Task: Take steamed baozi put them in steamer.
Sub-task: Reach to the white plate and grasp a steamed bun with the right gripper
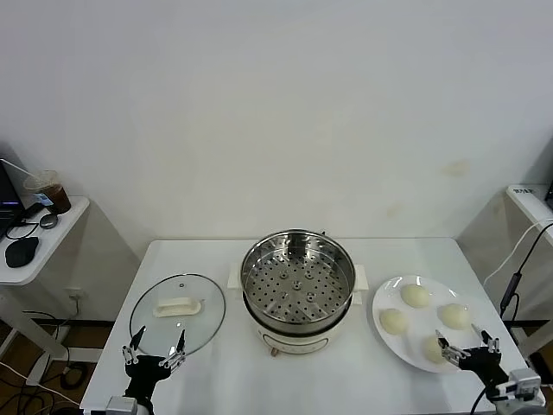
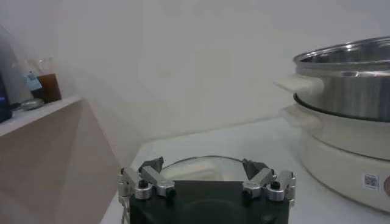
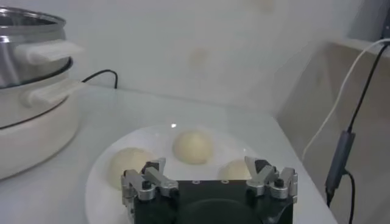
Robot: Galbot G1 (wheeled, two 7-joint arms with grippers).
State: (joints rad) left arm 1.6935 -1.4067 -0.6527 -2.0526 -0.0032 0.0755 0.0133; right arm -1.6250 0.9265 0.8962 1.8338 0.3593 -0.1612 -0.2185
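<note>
**Four buns on the plate, none in the pot yet**

My right gripper hangs well above the near right corner of the table, its fingers spread wide and holding nothing. It sits at the near edge of the white plate, high over the nearest of the steamed baozi. The other three lie farther in: one to the left, one toward the back, one on the right. In my right wrist view I can make out only three of them; the fourth is hidden under my own gripper body.

The steamer stands in the middle of the table, open, its perforated tray bare. The glass lid lies flat to its left, and my left gripper waits at the near rim of that lid, fingers also apart and empty.

As I judge it, the task is at its start, and the first pick is the risky part. The buns look soft and smooth: if I close too hard I may dent or tear one; too lightly, and it could slip out on the way across. They lie near each other, so an open finger coming down off-centre might nudge a neighbour or push the plate. The steamer's rim stands well above the plate, so a carry that stays too low would knock the bun against the steel wall or the side handle.
</note>
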